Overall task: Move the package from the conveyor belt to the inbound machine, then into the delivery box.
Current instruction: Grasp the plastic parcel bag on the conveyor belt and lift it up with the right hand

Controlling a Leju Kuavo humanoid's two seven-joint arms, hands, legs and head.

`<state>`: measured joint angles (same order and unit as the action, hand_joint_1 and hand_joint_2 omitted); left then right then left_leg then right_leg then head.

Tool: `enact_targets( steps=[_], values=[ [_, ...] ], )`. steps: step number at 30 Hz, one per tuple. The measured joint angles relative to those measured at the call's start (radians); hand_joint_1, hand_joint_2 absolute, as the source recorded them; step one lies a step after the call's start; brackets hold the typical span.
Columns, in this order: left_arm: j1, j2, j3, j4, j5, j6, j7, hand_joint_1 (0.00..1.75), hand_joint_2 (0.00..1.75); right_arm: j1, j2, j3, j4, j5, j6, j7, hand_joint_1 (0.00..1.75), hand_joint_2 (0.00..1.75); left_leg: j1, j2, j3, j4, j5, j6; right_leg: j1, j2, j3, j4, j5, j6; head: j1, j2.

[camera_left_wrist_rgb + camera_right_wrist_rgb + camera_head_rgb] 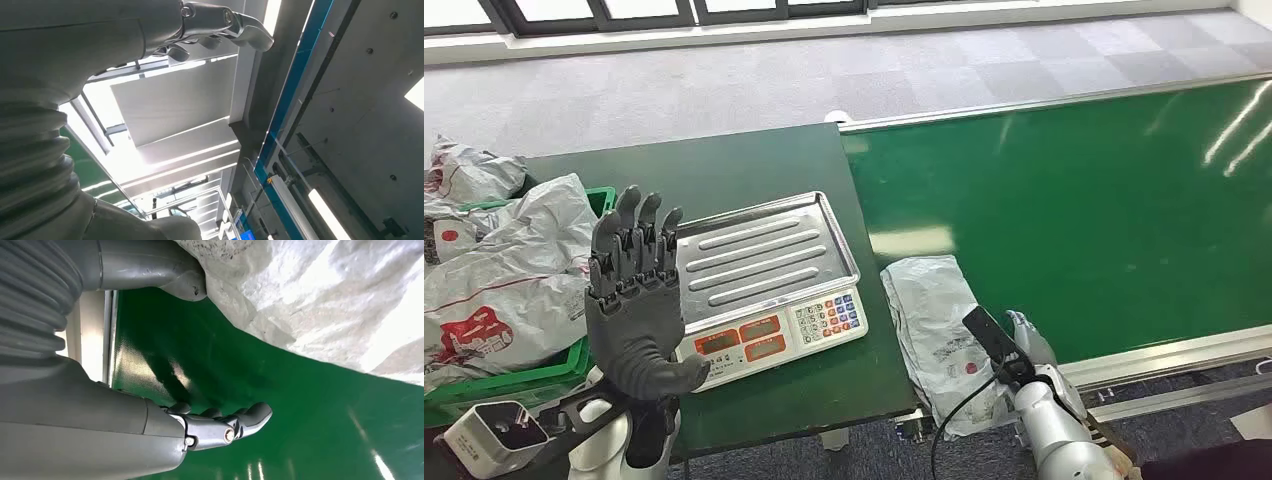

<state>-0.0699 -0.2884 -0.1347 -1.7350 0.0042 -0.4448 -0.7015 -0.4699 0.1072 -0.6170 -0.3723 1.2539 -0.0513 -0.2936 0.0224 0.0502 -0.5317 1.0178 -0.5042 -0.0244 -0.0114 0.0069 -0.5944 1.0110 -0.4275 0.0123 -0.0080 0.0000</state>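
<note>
A crumpled grey-white plastic package (932,325) lies on the near corner of the green conveyor belt (1074,200), partly hanging over its edge. My right hand (1027,342) sits just to its right, low on the belt and holding nothing. In the right wrist view the thumb (185,275) lies against the edge of the package (325,305), while the fingers (225,426) stretch out apart from it over the belt (300,405). My left hand (634,300) is raised upright and empty, its fingers (220,22) straight, in front of the scale (769,280) with its steel tray.
The scale stands on a dark green table (724,170). A green crate (534,375) at the left holds several grey packages (514,270). Grey carpet lies beyond, and the belt's metal rail (1164,352) runs along the near side.
</note>
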Motion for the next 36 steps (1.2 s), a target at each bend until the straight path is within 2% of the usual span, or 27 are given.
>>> enact_targets(
  steps=[8, 12, 14, 19, 27, 28, 31, 32, 36],
  values=[
    [-0.001, 0.0, 0.0, 0.0, -0.002, 0.001, 0.0, 0.0, 1.75, 0.013, 0.003, 0.016, 0.0, -0.013, 0.004, -0.124, 0.0, 1.75, 0.001, 0.0, -0.002, 0.0, 0.0, -0.001, 0.0, 0.0, -0.002, 0.0, 0.0, -0.001, 0.0, 0.0],
    [-0.001, 0.001, 0.0, 0.0, -0.002, 0.001, 0.0, 0.0, 1.75, 0.024, 0.031, 0.047, -0.017, -0.025, 0.032, -0.304, 0.0, 1.75, 0.001, -0.002, -0.006, -0.001, 0.002, -0.002, 0.0, -0.001, -0.006, 0.001, 0.0, -0.001, 0.0, 0.0],
    [-0.001, 0.001, 0.0, 0.0, -0.001, 0.001, 0.0, 0.0, 1.75, 0.035, 0.063, 0.089, -0.052, -0.021, 0.046, -0.358, 0.0, 1.75, 0.001, -0.004, -0.01, -0.001, 0.004, -0.002, 0.001, -0.004, -0.01, 0.001, 0.0, -0.002, 0.0, 0.0],
    [-0.002, 0.002, -0.007, 0.003, -0.001, 0.001, 0.0, 0.0, 1.75, 0.068, 0.126, 0.234, -0.183, -0.021, 0.1, -0.354, 0.0, 1.75, 0.001, -0.005, -0.017, -0.002, 0.007, -0.005, 0.001, -0.004, -0.018, 0.002, 0.002, -0.004, 0.0, 0.0],
    [-0.004, 0.004, -0.018, 0.006, 0.002, 0.0, 0.0, 0.0, 1.75, 0.106, 0.145, 0.386, -0.289, -0.052, 0.133, -0.356, 0.0, 1.75, 0.004, 0.0, -0.019, -0.003, 0.005, -0.008, 0.001, 0.001, -0.023, 0.002, 0.002, -0.007, 0.0, 0.0],
    [-0.004, 0.004, -0.019, 0.008, 0.002, 0.0, 0.0, 0.0, 1.75, 0.109, 0.146, 0.404, -0.297, -0.057, 0.139, -0.356, 0.06, 1.75, 0.005, 0.001, -0.019, -0.004, 0.005, -0.009, 0.002, 0.002, -0.023, 0.002, 0.002, -0.008, 0.0, 0.0],
    [-0.005, 0.004, -0.023, 0.01, 0.002, 0.002, 0.0, 0.0, 1.75, 0.116, 0.148, 0.465, -0.314, -0.086, 0.153, -0.352, 1.37, 1.75, 0.006, 0.003, -0.017, -0.006, 0.005, -0.01, 0.003, 0.003, -0.023, 0.002, 0.001, -0.01, 0.0, 0.0],
    [-0.005, 0.004, -0.024, 0.01, 0.002, 0.005, 0.0, 0.0, 1.75, 0.117, 0.149, 0.484, -0.317, -0.1, 0.155, -0.349, 1.75, 1.75, 0.006, 0.003, -0.016, -0.006, 0.005, -0.011, 0.003, 0.004, -0.023, 0.002, 0.001, -0.011, 0.0, 0.0],
    [-0.006, 0.005, -0.027, 0.01, 0.002, 0.024, 0.0, 0.0, 1.75, 0.121, 0.149, 0.554, -0.325, -0.16, 0.155, -0.336, 1.75, 1.75, 0.007, 0.003, -0.015, -0.009, 0.006, -0.013, 0.003, 0.004, -0.023, 0.002, 0.001, -0.013, 0.0, 0.0]
  ],
)
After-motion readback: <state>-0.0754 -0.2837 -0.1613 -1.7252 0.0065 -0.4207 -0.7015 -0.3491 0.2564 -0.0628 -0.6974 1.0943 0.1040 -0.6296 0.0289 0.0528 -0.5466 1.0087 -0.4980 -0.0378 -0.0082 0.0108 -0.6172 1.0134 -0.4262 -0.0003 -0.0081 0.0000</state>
